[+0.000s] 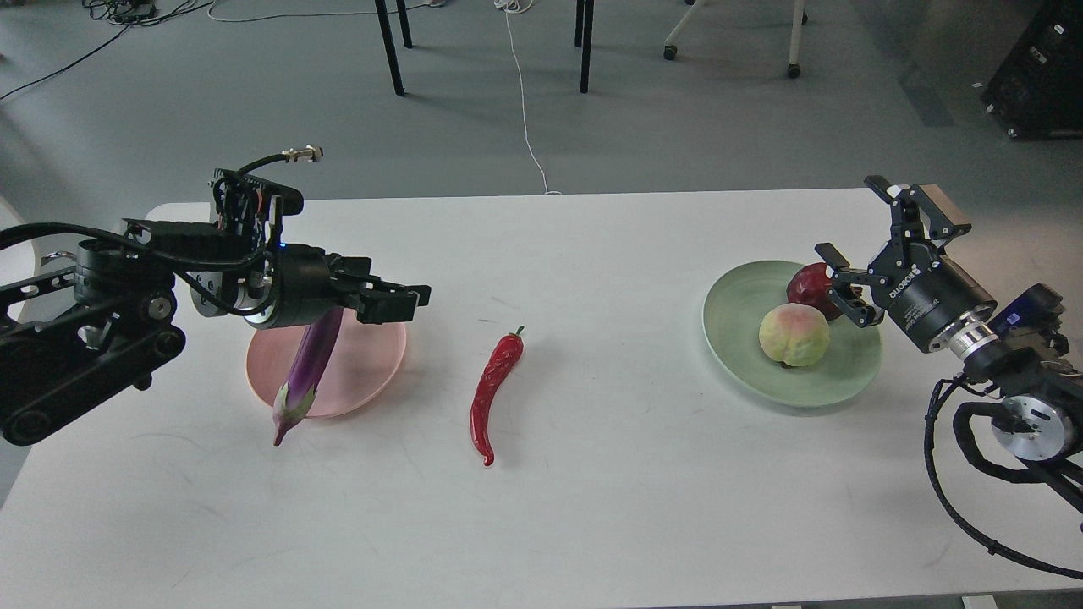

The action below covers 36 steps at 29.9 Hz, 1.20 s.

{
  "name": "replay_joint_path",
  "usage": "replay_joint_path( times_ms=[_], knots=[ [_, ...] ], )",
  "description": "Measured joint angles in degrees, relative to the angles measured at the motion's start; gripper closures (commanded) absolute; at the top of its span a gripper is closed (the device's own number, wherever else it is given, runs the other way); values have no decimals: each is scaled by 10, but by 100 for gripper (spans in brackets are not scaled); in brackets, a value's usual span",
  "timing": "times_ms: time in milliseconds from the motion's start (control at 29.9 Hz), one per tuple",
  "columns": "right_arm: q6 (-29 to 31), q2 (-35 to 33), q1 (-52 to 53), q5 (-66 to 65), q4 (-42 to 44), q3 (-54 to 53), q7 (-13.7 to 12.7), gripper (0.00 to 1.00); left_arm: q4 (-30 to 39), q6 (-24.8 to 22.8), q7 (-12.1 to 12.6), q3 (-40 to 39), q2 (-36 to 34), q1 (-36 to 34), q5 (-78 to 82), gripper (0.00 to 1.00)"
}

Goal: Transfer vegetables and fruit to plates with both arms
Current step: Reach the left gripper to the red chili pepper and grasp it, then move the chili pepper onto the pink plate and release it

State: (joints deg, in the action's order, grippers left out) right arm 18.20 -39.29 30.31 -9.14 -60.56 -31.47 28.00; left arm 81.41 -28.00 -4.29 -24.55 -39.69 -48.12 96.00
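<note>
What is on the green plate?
On the green plate sit a peach and, behind it, a pomegranate, partly hidden by the right pincer.

Single view recorded, taken from the robot's head, looking forward and down at a steep angle. The white table point(592, 279) fills the lower two thirds of the frame; its far edge is seen in full, its near edge is cut off at the bottom. Beyond the far edge, grey floor point(719, 127) with chair legs and cables is seen at the top. The left arm point(93, 330) enters from the left edge, the right arm point(1007, 372) from the right edge, both close to the camera. No second view is given, so no overlap is noted.
</note>
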Motion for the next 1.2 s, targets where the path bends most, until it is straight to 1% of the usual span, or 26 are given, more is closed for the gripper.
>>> replay_joint_path(
  times_ms=[200, 301, 434, 601, 802, 868, 935, 969, 1035, 1169, 1203],
  knots=[
    [0, -1, -3, 0, 0, 0, 0, 1, 3, 0, 48, 15, 79, 19, 0, 0],
    [0, -1, -6, 0, 0, 0, 0, 1, -6, 0, 65, 34, 101, 37, 5, 1],
    [0, -6, -9, 0, 0, -1, 0, 1, -35, 0, 83, 54, 124, 45, 6, 1],
    [0, -8, -12, 0, -1, -2, 0, 1, -65, 0, 92, 67, 135, 45, 7, 2],
    [0, -10, -12, 0, -1, -4, 0, 1, -82, 0, 94, 70, 150, 45, 20, 7],
    [0, -10, -13, 0, -1, -5, 0, 1, -87, 0, 96, 70, 156, 45, 22, 12],
    [0, -10, -13, 0, -1, -5, 0, 2, -90, 0, 98, 70, 159, 45, 23, 21],
    [0, -10, -13, 0, -1, -5, 0, 1, -92, 0, 98, 70, 160, 45, 23, 27],
    [0, -10, -14, 0, -1, -7, 0, 1, -94, 0, 97, 70, 161, 46, 22, 43],
    [0, -10, -15, 0, -1, -9, 0, 1, -98, 0, 93, 70, 161, 47, 22, 68],
    [0, -10, -15, 0, -1, -9, 0, 1, -98, 0, 93, 70, 161, 49, 22, 71]
  ],
)
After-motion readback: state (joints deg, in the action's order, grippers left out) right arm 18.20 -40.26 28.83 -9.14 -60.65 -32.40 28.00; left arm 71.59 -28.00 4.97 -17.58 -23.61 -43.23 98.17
